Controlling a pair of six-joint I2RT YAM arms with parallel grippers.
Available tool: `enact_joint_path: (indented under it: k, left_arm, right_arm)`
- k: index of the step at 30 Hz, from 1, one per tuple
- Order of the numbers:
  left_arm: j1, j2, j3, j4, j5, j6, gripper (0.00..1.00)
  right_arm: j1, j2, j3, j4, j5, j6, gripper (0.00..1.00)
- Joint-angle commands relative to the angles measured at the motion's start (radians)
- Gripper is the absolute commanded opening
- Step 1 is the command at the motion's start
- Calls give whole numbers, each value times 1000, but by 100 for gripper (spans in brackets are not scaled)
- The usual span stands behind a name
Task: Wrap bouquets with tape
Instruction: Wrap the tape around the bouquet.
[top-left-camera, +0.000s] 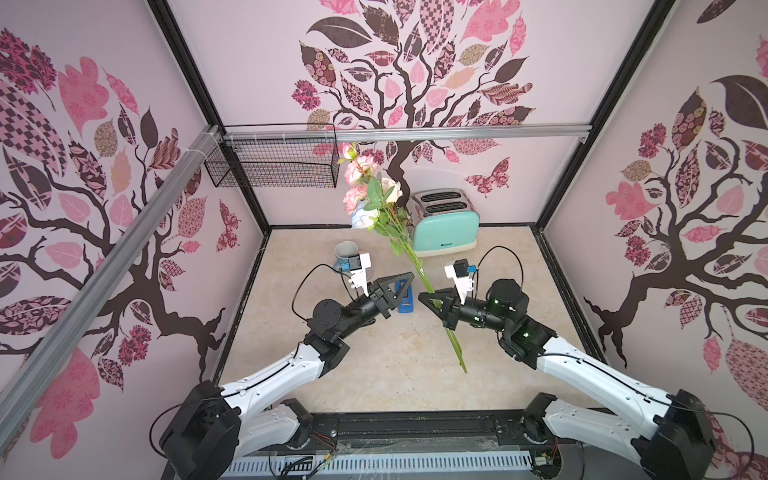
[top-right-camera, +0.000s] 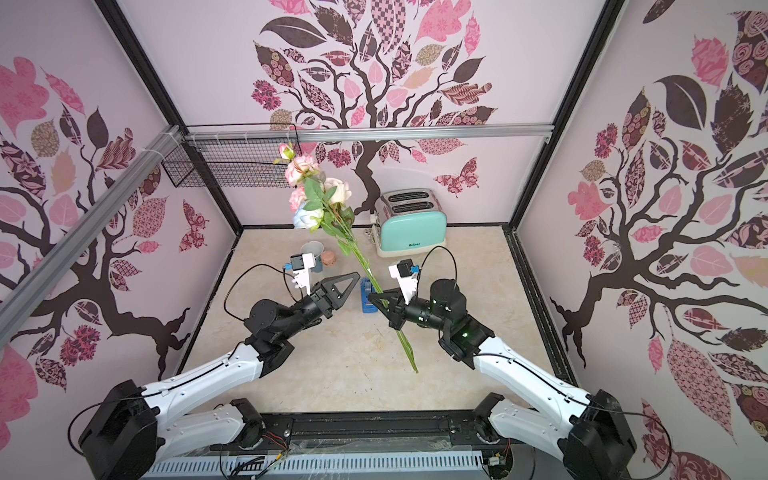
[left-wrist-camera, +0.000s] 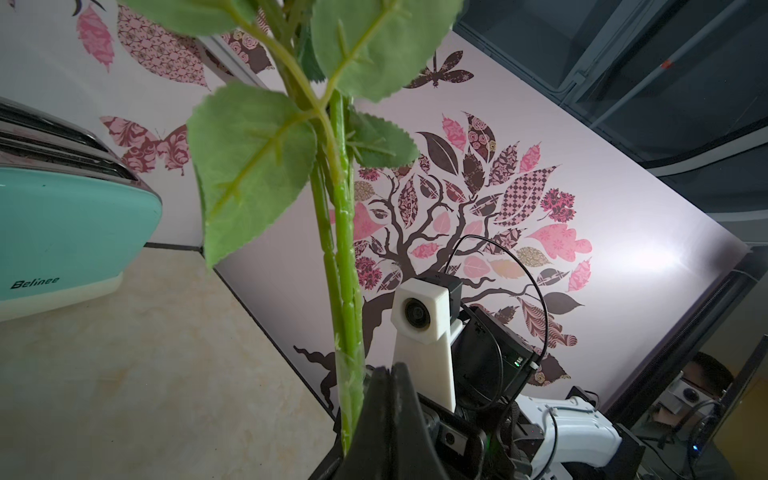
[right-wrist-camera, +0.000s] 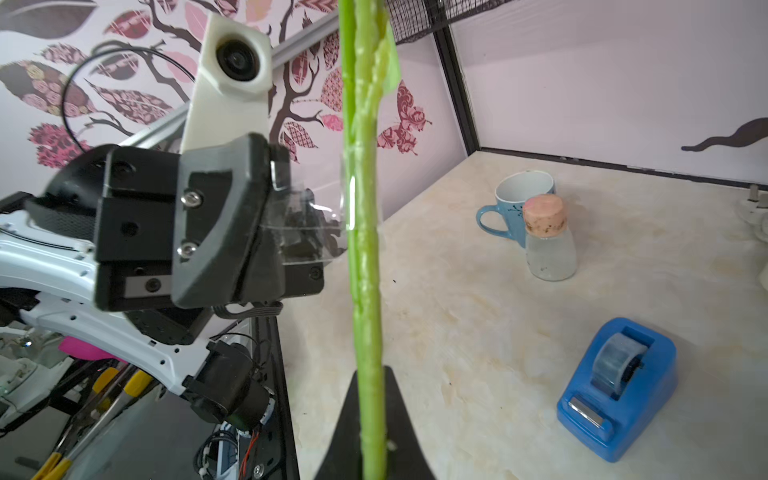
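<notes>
The bouquets (top-left-camera: 374, 195), pink and cream blooms on long green stems (top-left-camera: 419, 270), stand tilted above the table, blooms toward the back wall. My right gripper (top-left-camera: 422, 297) is shut on the stems (right-wrist-camera: 365, 249) about midway along them. My left gripper (top-left-camera: 410, 276) is shut just left of the stems. In the right wrist view a clear strip of tape (right-wrist-camera: 307, 220) runs from the left gripper's fingertips (right-wrist-camera: 266, 195) to the stems. The blue tape dispenser (right-wrist-camera: 619, 390) sits on the table below and between the grippers (top-right-camera: 366, 298).
A mint toaster (top-left-camera: 444, 224) stands at the back right. A blue mug (right-wrist-camera: 515, 208) and a corked glass bottle (right-wrist-camera: 548, 241) stand at the back left. A black wire basket (top-left-camera: 274, 160) hangs on the back wall. Walls enclose the table on three sides.
</notes>
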Motion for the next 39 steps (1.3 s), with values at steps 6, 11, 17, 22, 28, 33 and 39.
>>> enact_joint_path:
  k: [6,11,17,22,28,33,39]
  left_arm:
    - [-69,0,80,-129,-68,-10,0]
    - [-83,9,75,-225,-181,-16,0]
    - [-88,29,82,-299,-280,-69,0]
    - [-96,65,119,-325,-283,-167,0]
    - [-113,56,177,-466,-307,-166,28]
    - [-113,-35,201,-617,-384,-77,59]
    - [-111,-151,208,-692,-372,27,68]
  right_arm:
    - [92,156,114,-189,271,-61,0]
    - [142,171,126,-157,302,-59,0]
    - [211,193,156,-156,366,-90,0]
    - [213,230,167,-153,375,-87,0]
    - [213,244,184,-180,466,-103,0]
    - [210,214,162,-186,601,-91,0]
    - [201,205,166,-201,623,-82,0]
